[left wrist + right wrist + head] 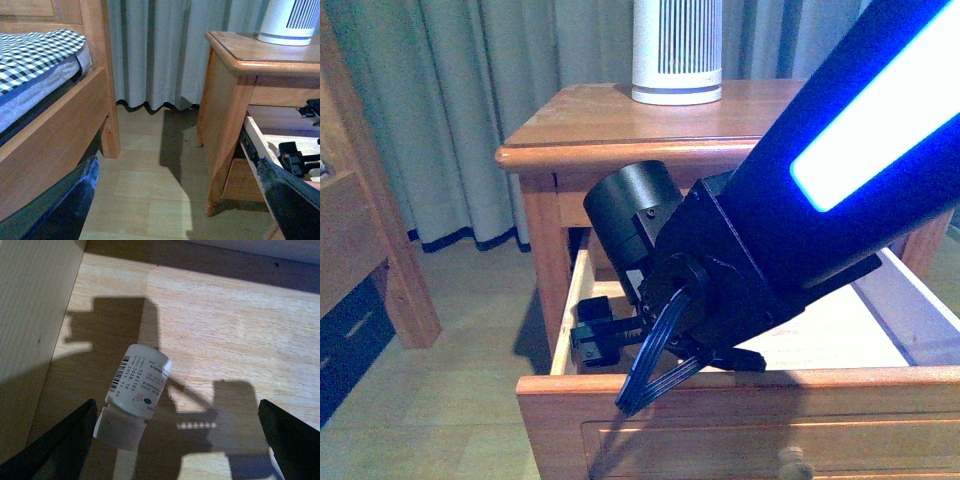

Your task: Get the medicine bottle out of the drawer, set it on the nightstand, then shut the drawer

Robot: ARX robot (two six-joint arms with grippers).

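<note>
The medicine bottle [137,387] lies on its side on the pale floor of the drawer [240,330], near a side wall. It is white with a printed barcode label and a white cap [120,427]. My right gripper [175,445] is open above it, the capped end lying between the fingers, close to one finger [60,445]. In the front view the right arm reaches into the pulled-out drawer [720,420] of the nightstand [620,125]; the right gripper [592,335] sits at its left side and the bottle is hidden. My left gripper [177,215] hangs open over the floor.
A white slatted cylinder [677,50] stands at the back of the nightstand top. A bed [35,65] with a wooden post [95,50] is left of the nightstand [225,100], with bare floor and curtains between. The drawer front has a round knob [792,462].
</note>
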